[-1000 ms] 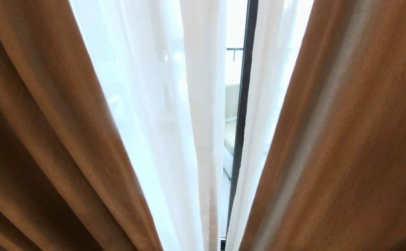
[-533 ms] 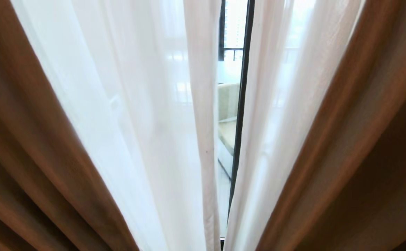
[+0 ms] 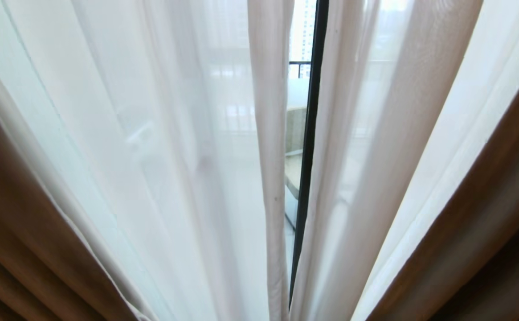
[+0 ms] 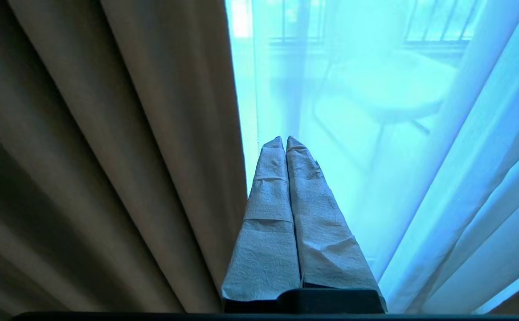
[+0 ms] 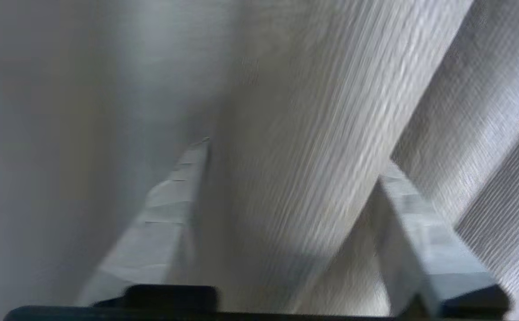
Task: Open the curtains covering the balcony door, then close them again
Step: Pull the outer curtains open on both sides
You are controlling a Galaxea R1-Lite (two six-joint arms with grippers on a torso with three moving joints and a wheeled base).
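Observation:
The curtains fill the head view: thick brown panels stand at the left (image 3: 27, 232) and right (image 3: 486, 240), with the sheer white layer (image 3: 174, 156) between them. A narrow gap in the sheer shows the balcony door's black frame (image 3: 308, 156). Neither gripper is in the head view. In the left wrist view my left gripper (image 4: 284, 141) is shut and holds nothing, beside the edge of a thick panel (image 4: 108, 156) and in front of the sheer (image 4: 397, 169). My right gripper (image 5: 296, 156) is open, its fingers (image 5: 170, 209) standing wide on either side of a fold of woven curtain cloth (image 5: 295, 111).
Through the gap I see a balcony railing (image 3: 299, 64) and a beige cushioned seat outside. Through the sheer in the left wrist view a round table (image 4: 388, 84) and railing bars (image 4: 437, 40) show faintly.
Both thick brown panels have drawn outward to the sides of the head view, baring far more of the sheer layer. The black door frame has stayed where it was.

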